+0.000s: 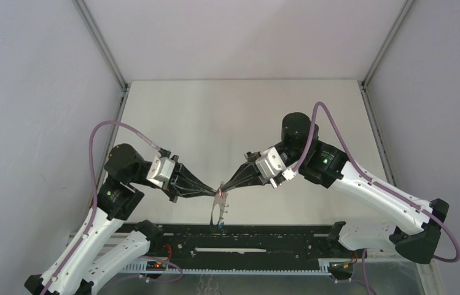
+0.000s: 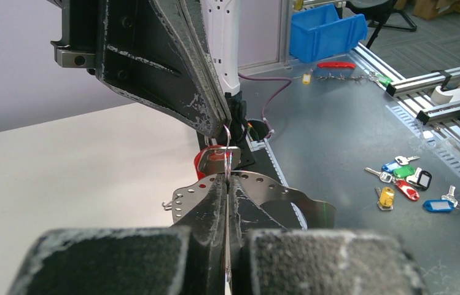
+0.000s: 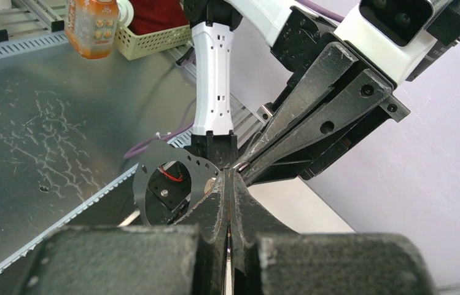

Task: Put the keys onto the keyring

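Note:
The keyring [image 1: 218, 209], a thin grey metal ring with small holes along its rim, hangs tilted below the point where both grippers meet, above the table's near edge. My left gripper [image 1: 214, 192] [image 2: 228, 179] is shut, pinching a thin wire loop, with the keyring [image 2: 264, 187] just beyond its fingertips. My right gripper [image 1: 225, 184] [image 3: 230, 176] comes in from the opposite side and is shut on a thin wire loop [image 2: 228, 142] carrying the red key [image 2: 205, 161]. The keyring [image 3: 151, 179] shows just left of the right fingertips. A blue speck [image 1: 222, 226], perhaps the blue key, hangs at the keyring's lower end.
A black rail [image 1: 264, 236] runs along the near edge under the hanging keyring. On the metal bench beside the table lie several spare coloured keys [image 2: 404, 182], a blue bin [image 2: 328, 31], an orange bottle [image 3: 92, 26] and a yellow basket [image 3: 153, 38]. Grey walls enclose the table.

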